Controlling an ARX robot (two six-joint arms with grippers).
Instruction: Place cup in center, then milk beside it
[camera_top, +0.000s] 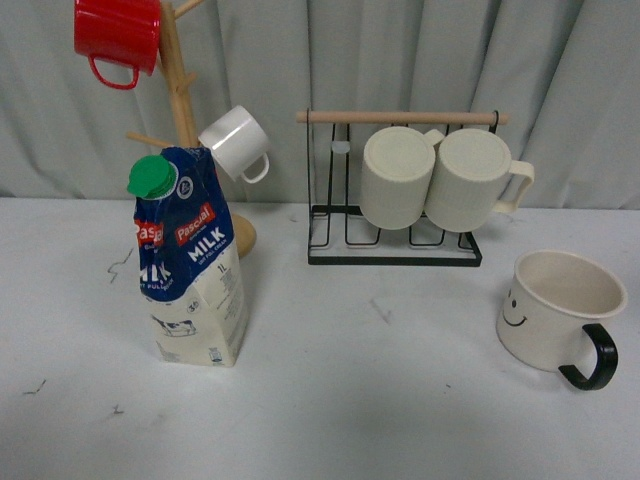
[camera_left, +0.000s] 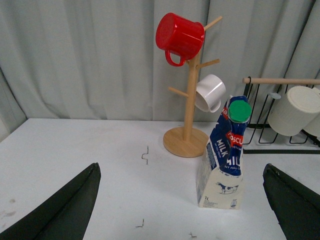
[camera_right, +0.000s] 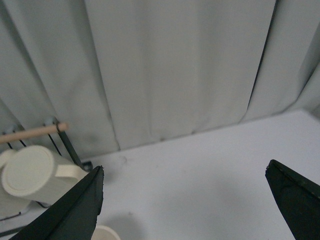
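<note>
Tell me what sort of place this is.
Probably a staged tabletop test setup mimicking a kitchen drinks corner: a plain grey curtain backs a white table, with a wooden mug tree and a black wire rack of ribbed cream mugs.

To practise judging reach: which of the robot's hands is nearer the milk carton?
Left. The left hand faces the milk carton, which stands ahead of it. The right hand is by the cup, with no carton in its view.

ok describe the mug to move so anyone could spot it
From the black wire rack holding two ribbed cream mugs, look right and nearer the front of the table. The cup stands alone, with a black handle and a smiley face.
</note>
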